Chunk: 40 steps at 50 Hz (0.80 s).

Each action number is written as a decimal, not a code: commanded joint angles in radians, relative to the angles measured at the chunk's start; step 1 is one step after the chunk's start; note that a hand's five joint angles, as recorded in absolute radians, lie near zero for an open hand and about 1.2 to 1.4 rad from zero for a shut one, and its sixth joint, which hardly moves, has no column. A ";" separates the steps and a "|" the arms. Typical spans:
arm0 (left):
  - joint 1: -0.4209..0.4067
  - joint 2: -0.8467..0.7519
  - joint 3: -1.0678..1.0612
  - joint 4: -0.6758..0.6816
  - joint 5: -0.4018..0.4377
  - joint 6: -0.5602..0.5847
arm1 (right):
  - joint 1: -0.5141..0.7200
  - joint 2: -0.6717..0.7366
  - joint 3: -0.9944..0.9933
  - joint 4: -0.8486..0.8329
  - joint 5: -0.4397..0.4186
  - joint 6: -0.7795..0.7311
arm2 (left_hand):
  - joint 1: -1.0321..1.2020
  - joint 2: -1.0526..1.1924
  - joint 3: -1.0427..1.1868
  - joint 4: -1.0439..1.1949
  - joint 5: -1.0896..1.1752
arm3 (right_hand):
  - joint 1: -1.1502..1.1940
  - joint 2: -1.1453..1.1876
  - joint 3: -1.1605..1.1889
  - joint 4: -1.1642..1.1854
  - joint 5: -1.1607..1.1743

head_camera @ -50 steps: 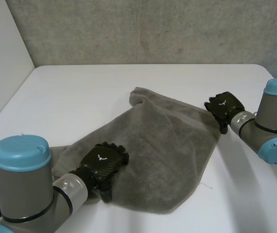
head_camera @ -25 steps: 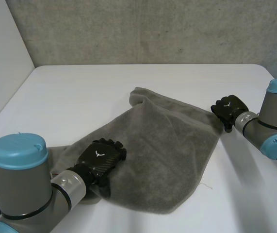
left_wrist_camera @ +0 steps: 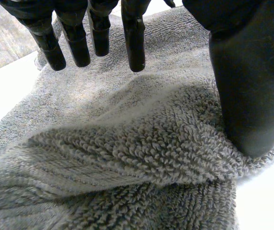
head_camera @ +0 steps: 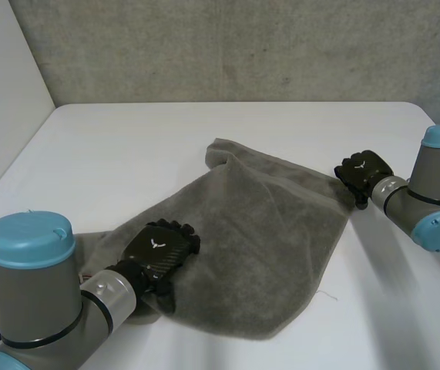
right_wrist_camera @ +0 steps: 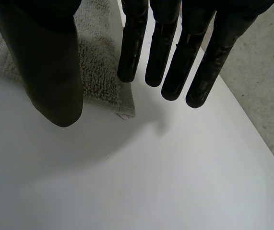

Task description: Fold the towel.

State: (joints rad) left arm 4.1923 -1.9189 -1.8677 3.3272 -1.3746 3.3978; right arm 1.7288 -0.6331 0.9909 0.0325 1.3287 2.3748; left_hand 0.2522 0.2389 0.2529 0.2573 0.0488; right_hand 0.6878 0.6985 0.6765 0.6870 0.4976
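Resting on the towel [head_camera: 266,231], left hand [head_camera: 158,250] seems uncurled.

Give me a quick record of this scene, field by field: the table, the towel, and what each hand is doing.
table: white, with the towel lying on it
towel: grey, rumpled, lying slantwise, not neatly folded yet
left hand: on the towel's near left part, fingers straight, a raised ridge of cloth under the palm
right hand: at the towel's far right corner, fingers straight, the corner lying loose below thumb and fingers
hand states: both open
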 commanded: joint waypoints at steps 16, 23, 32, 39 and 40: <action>0.008 0.001 0.001 0.002 0.000 0.000 | 0.011 0.004 -0.014 0.003 0.001 0.007 | -0.036 -0.022 -0.036 -0.041 -0.007 | 0.011 0.000 0.022 0.012 0.026; 0.009 0.000 0.001 0.003 0.000 0.000 | 0.014 0.007 -0.014 0.003 0.003 0.009 | -0.036 -0.022 -0.036 -0.041 -0.007 | 0.005 -0.006 0.016 0.006 0.021; 0.009 0.001 0.001 0.003 0.000 0.000 | 0.014 0.027 -0.023 0.003 0.004 0.011 | -0.036 -0.022 -0.036 -0.041 -0.007 | 0.008 -0.003 0.019 0.009 0.023; 0.009 0.000 0.002 0.003 0.000 0.000 | 0.014 0.041 -0.032 0.006 0.003 0.012 | -0.036 -0.022 -0.036 -0.041 -0.007 | 0.184 0.173 0.195 0.185 0.200; 0.011 0.000 0.002 0.003 0.000 0.000 | 0.015 0.041 -0.035 0.007 0.001 0.014 | -0.036 -0.022 -0.036 -0.041 -0.007 | 0.326 0.316 0.338 0.327 0.342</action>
State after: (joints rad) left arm 4.2016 -1.9185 -1.8665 3.3303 -1.3745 3.3978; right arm 1.7431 -0.6011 0.9636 0.0359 1.3327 2.3863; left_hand 0.2522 0.2389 0.2529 0.2573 0.0483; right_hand 0.7998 0.7986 0.7977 0.7979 0.6213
